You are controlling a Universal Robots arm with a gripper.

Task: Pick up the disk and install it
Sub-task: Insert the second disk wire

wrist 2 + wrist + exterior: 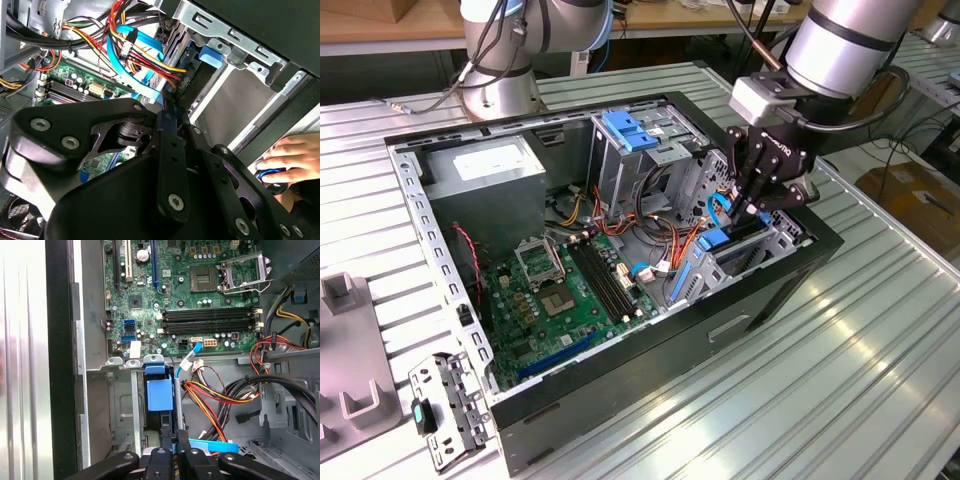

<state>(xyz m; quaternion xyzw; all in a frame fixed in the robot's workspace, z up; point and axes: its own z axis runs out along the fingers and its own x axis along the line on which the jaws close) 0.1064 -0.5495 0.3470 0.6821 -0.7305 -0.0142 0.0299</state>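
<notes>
gripper: fingers nearly closed, pinching the dark part between the disk's blue tabs
disk: sitting in the drive bay
around: wire bundle just beside; green board, power supply
hand: near the case edge
surface: ribbed metal table

Angled down over the case in the exterior view, gripper fingers pinched close together.

Disk sits in bay beside motherboard.
</notes>
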